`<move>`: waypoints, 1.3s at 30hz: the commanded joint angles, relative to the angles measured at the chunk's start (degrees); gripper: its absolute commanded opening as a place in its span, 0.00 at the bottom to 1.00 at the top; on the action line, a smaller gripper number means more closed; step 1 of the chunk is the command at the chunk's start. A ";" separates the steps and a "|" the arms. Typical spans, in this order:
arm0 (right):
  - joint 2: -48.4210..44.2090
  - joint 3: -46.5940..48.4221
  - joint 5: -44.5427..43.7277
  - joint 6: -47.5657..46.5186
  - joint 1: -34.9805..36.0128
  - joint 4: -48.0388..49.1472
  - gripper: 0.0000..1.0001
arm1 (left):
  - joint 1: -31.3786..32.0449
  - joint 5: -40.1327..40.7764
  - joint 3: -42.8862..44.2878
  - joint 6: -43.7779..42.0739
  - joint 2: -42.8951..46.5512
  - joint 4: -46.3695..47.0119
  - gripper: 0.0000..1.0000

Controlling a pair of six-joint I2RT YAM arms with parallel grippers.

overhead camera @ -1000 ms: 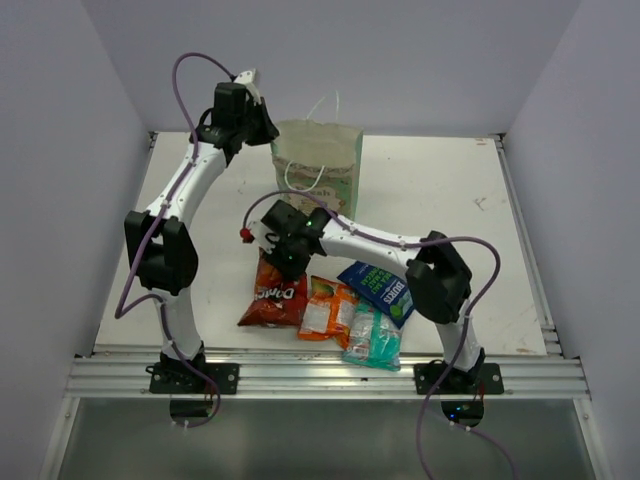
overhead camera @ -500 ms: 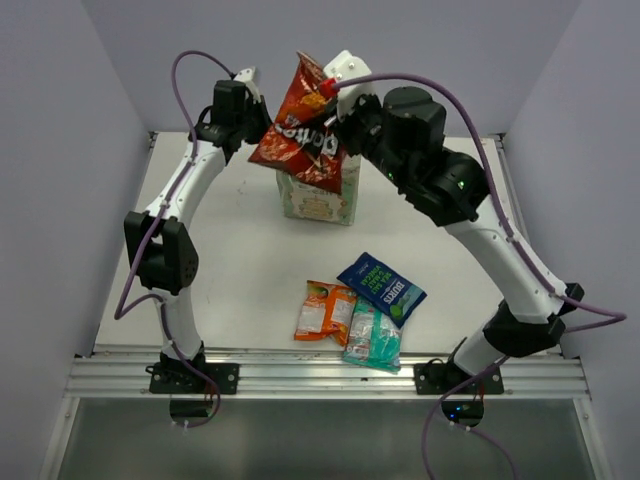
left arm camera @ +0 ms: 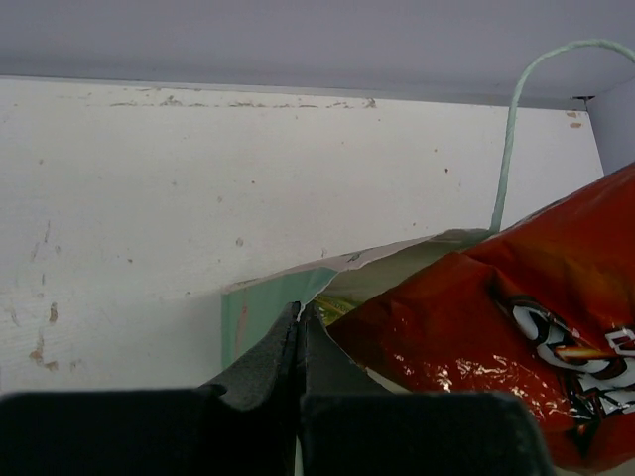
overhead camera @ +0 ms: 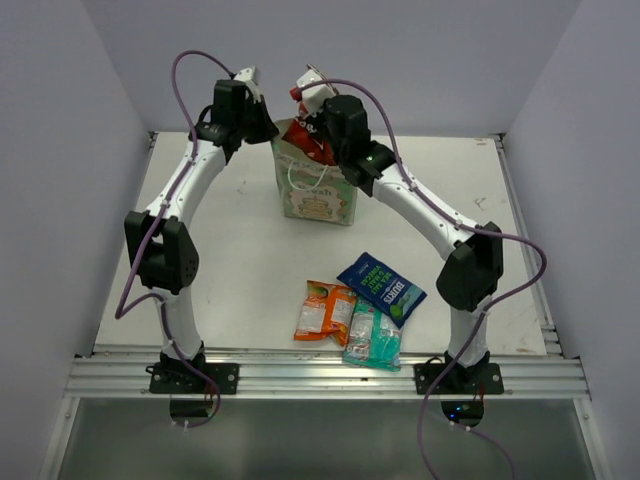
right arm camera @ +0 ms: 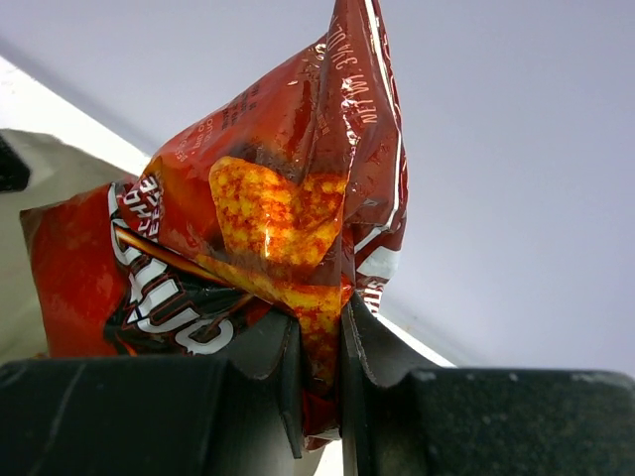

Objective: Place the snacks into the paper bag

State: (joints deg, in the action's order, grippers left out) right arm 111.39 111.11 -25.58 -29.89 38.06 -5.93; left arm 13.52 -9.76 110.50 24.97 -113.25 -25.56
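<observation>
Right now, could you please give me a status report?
Left gripper shut on paper bag rim. Right gripper shut on Doritos bag, partly inside. Nothing blocking.

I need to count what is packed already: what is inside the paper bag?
The red Doritos bag sits partway inside the paper bag, its top above the rim, pinched by the right gripper. Under it something green-yellow shows. The bag's bottom is covered.

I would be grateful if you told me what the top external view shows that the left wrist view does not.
Only top external: the orange-white packet, dark blue packet and teal-white packet lying on the table, and the right gripper holding the red Doritos bag from above. Both: the left gripper, shut on the rim of the paper bag, and the red Doritos bag partly inside the paper bag.
</observation>
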 commanded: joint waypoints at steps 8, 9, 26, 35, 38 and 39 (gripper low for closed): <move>-11.89 -14.33 6.33 -4.04 -1.59 13.23 0.00 | -0.07 -0.35 3.06 1.04 -0.56 -0.37 0.00; -13.12 -17.21 7.29 -3.69 -1.50 12.71 0.00 | 0.02 -0.35 3.06 1.13 -0.57 -0.37 0.00; -30.97 -22.93 11.78 15.38 -1.41 -6.96 0.99 | 0.72 0.44 1.21 1.48 0.22 1.13 0.00; -25.09 -35.09 14.86 21.09 -1.41 -5.22 0.97 | 0.81 0.53 1.91 0.17 0.40 -0.54 0.00; -27.97 -37.62 16.35 22.85 -1.41 -4.36 0.98 | 0.81 0.88 1.13 -0.10 1.19 -0.63 0.00; -28.59 -40.85 16.79 23.38 -1.50 -4.35 0.98 | 0.81 0.97 0.78 -0.19 1.45 -0.63 0.00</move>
State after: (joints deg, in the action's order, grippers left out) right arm 88.55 72.62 -10.68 -10.13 36.47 -11.84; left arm 14.06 -9.17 110.89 25.85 -113.56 -25.89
